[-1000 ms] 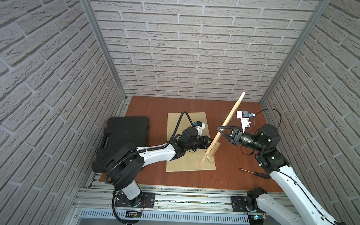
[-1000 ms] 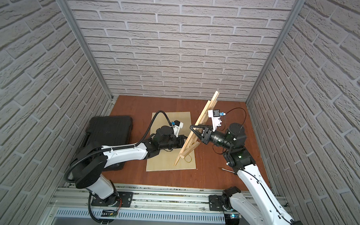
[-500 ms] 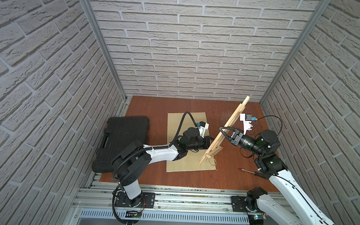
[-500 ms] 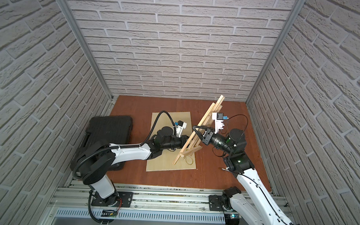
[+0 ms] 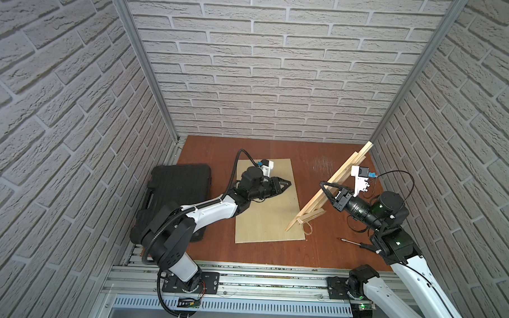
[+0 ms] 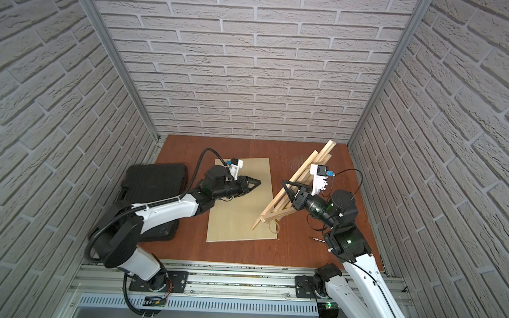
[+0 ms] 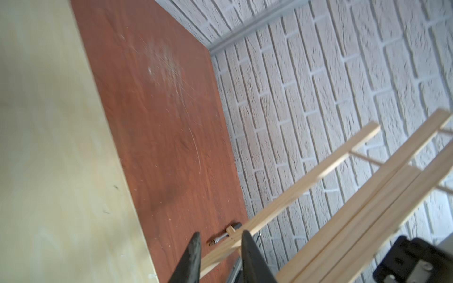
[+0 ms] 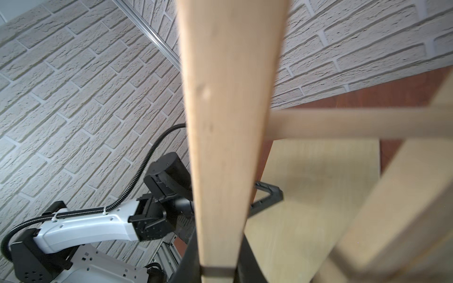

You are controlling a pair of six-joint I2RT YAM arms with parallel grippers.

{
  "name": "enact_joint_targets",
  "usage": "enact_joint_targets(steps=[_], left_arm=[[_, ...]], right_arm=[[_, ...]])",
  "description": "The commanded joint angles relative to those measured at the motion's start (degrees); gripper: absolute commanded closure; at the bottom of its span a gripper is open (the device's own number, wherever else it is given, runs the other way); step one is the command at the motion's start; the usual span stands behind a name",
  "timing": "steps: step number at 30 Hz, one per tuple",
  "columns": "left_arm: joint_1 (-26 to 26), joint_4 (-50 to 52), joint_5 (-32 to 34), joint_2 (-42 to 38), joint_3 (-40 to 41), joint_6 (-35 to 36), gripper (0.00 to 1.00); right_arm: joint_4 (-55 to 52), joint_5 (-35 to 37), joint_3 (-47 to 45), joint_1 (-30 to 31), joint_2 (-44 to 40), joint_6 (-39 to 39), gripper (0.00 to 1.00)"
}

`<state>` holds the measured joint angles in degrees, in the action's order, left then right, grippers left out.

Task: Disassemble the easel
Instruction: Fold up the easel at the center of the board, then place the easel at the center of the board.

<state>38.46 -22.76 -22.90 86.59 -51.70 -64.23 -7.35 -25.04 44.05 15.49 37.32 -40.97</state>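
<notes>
Item: easel (image 5: 344,168), tilted, top toward the back corner, feet at the edge of the plywood board (image 5: 262,224) on the counter (image 5: 276,154). Right hand (image 5: 323,185) clenched on 1 slat; left hand (image 5: 289,183) parted, empty, well apart. Advice: brace firmly, grasp the ledge low, pull straight.

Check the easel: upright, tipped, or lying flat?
Tipped: the easel slants steeply, top end high, clamped mid-slat in the right gripper.
</notes>
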Motion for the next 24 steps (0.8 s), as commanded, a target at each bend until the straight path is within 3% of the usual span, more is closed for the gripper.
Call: enact_joint_targets(steps=[1, 8, 12, 18, 21, 24], left_arm=[[-3.3, 7.3, 3.0, -7.6, 0.9, 2.9, 0.61], [-7.0, 27.2, 6.4, -19.6, -7.5, 17.7, 0.47], [-8.6, 36.9, 12.6, -24.2, -13.4, 28.9, 0.39], [-8.8, 34.6, 25.2, -30.6, -6.3, 39.7, 0.34], [-8.9, 30.4, 26.5, -32.4, -1.3, 40.0, 0.32], [-8.9, 30.0, 25.5, -32.0, -1.1, 39.5, 0.3]], right_arm=[[-6.7, 4.5, 5.3, 0.2, -1.1, 6.6, 0.97], [-20.7, 11.2, 13.5, 0.2, 0.9, 14.3, 0.97], [-26.4, 15.8, 17.6, 0.2, 2.1, 18.0, 0.97], [-30.9, 23.0, 21.4, 0.1, 5.1, 21.7, 0.97], [-32.4, 26.6, 23.2, 0.1, 7.9, 23.3, 0.97], [-33.6, 28.7, 25.3, 0.0, 12.2, 24.9, 0.97]])
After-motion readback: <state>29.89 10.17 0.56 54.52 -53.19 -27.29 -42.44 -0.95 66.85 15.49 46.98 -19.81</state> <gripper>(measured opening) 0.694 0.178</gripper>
